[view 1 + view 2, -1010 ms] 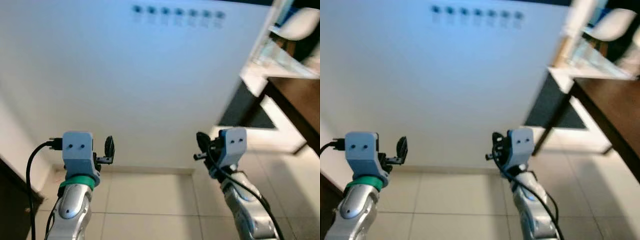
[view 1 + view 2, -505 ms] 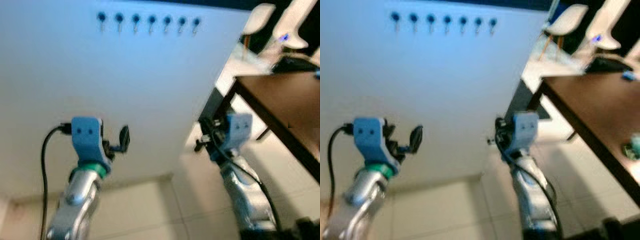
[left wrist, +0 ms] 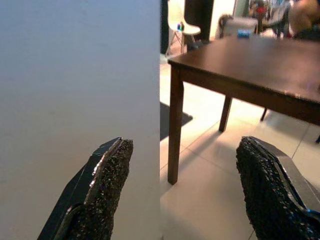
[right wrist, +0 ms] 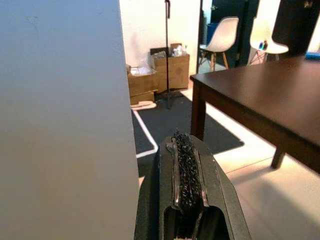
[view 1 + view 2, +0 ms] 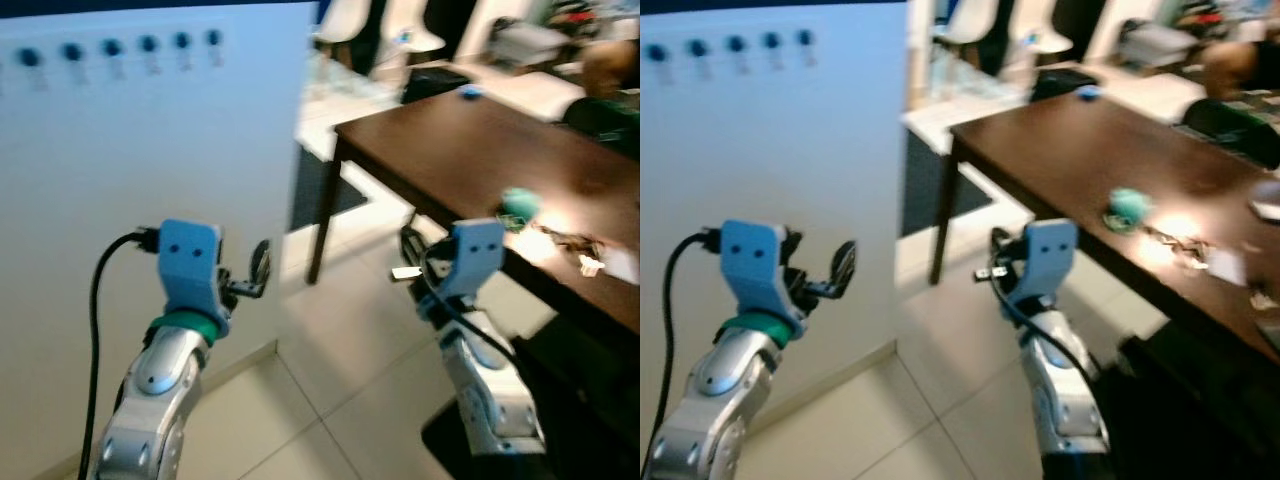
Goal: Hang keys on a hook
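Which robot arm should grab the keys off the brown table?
Probably the right. The right gripper is raised beside the table, nearer the keys. The left gripper is open but over by the white wall.

A blurred bunch of keys [image 5: 1180,246] lies on the dark surface [image 5: 1090,150] at three o'clock. A row of dark round hooks [image 5: 120,47] sits on the white wall at eleven o'clock.

A white wall [image 5: 120,200] stands on the left, and the row of hooks [image 5: 120,47] sits high on it with bare wall below. Beside the wall's edge, open tiled floor [image 5: 350,330] runs on until the dark tabletop [image 5: 470,150] and its leg [image 5: 325,225] bar passage.
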Controlling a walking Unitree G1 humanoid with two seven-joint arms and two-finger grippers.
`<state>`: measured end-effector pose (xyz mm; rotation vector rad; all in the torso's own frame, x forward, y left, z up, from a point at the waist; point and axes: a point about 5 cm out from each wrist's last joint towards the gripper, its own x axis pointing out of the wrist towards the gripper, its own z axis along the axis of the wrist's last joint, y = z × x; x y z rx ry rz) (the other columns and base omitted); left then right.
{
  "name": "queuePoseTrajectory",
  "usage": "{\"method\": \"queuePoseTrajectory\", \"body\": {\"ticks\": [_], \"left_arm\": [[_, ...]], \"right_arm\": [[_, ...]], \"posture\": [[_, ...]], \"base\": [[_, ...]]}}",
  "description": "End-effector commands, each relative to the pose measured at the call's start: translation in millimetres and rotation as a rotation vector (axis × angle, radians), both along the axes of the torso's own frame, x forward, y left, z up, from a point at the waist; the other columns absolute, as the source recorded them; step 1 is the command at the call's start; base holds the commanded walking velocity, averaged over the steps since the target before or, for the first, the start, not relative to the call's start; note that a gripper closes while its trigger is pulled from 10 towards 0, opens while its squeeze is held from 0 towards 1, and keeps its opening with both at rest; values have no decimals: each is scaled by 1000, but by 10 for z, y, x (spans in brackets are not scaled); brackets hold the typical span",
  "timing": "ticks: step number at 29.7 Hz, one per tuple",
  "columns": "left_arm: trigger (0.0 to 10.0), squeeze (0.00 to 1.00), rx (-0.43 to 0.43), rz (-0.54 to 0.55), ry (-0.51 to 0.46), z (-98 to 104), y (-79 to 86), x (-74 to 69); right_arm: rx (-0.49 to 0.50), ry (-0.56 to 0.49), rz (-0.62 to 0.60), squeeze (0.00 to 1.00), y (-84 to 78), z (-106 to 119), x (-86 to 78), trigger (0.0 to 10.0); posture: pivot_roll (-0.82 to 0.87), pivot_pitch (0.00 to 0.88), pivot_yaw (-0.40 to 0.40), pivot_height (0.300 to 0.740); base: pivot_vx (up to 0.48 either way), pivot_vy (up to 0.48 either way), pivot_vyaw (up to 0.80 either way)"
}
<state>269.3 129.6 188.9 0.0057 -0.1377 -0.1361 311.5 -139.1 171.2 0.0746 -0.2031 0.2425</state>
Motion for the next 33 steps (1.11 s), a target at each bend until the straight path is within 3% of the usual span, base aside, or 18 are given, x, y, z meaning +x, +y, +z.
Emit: {"method": "queuePoseTrajectory", "body": {"ticks": [1, 6, 8, 13, 22, 33], "left_arm": [[10000, 0, 26, -13, 27, -73, -1, 2], [10000, 0, 58, 0, 17, -62, 51, 23], [10000, 0, 106, 33, -2, -25, 165, 68], [10000, 0, 111, 48, -1, -20, 198, 83], [10000, 0, 5, 86, 67, -79, 233, 89], [10000, 0, 25, 121, 68, -96, 315, 87]], "right_arm": [[-3, 14, -17, 0, -3, -57, 20, 10000], [14, 16, -21, 0, 33, -70, 36, 10000], [37, 19, -17, 0, 115, -92, 54, 10000], [44, 20, -14, 0, 137, -96, 55, 10000], [53, 17, -17, 0, 106, -74, 69, 10000], [43, 19, -11, 0, 137, -110, 65, 10000]], "posture": [[-70, 0, 89, 740], [-62, 0, 103, 740], [-59, 0, 118, 740], [-61, 0, 117, 740], [-63, 0, 104, 740], [-64, 0, 93, 740]], "base": [[0, 0, -800], [0, 0, -800], [0, 0, -800], [0, 0, -800], [0, 0, -800], [0, 0, -800]]}}
